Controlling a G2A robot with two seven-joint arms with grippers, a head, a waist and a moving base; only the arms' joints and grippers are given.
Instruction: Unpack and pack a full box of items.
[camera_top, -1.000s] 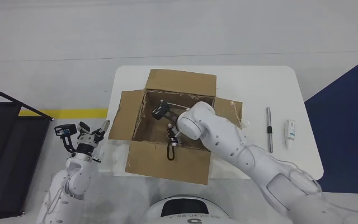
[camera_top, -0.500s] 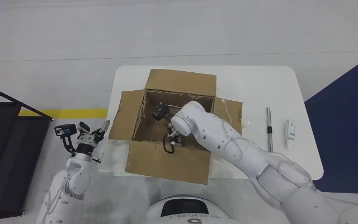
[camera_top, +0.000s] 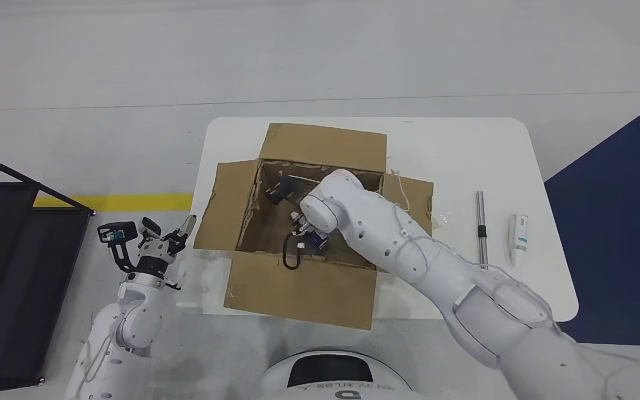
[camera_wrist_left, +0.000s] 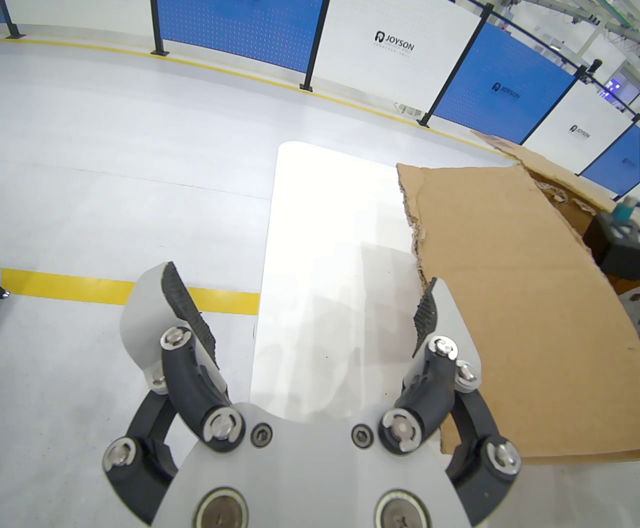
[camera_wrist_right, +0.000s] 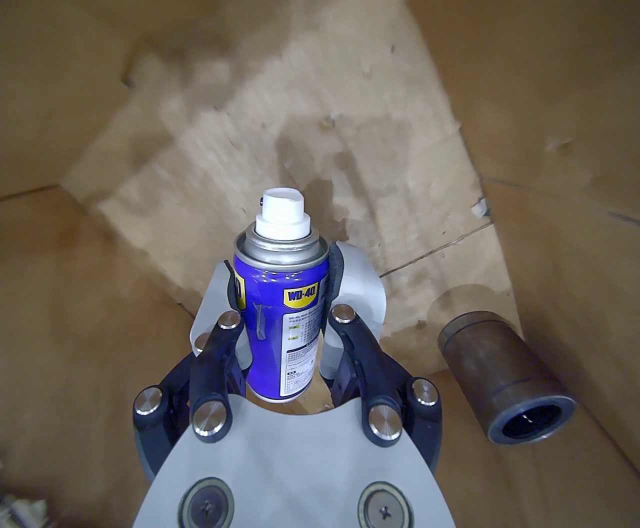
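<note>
Spray can (camera_wrist_right: 280, 325) clamped mid-body by right pincer (camera_wrist_right: 286, 277), inside box (camera_wrist_right: 100, 350). Likely gripped for lift-out. Metal sleeve (camera_wrist_right: 505, 375) lying just beside pincer. Left pincer (camera_wrist_left: 300, 310) parked wide open, empty, outside box.

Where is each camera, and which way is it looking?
Top view: above the arms, looking down at table and cardboard box; both arms show.
Left wrist view: on the left wrist, facing the table's edge; open left gripper shows.
Right wrist view: inside the box, facing its floor; right gripper holds a spray can.
Shared: all three show the box.
</note>
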